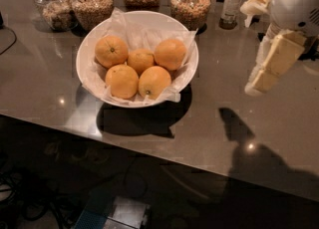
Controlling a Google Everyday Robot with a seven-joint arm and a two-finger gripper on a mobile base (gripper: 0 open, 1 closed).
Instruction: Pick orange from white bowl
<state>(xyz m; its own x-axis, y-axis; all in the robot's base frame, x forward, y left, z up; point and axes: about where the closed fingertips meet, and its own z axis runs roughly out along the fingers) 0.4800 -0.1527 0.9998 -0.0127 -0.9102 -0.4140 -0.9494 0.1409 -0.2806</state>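
Grey, glossy countertop [45,91] carries the white bowl [79,68], lined with crumpled paper [144,28] and holding five oranges. The orange [170,54], deep-coloured with no stem dot, lies at the bowl's back right. Behind stand four glass jars [191,5] of grains and one small bottle [231,5] whose label is unreadable. The gripper [259,81] hangs well right of the bowl, touching nothing; it is open.

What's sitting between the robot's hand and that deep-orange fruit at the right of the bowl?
Camera view: the hand hangs right of the white bowl; between it and the orange lie bare counter, the bowl's rim and crumpled paper.
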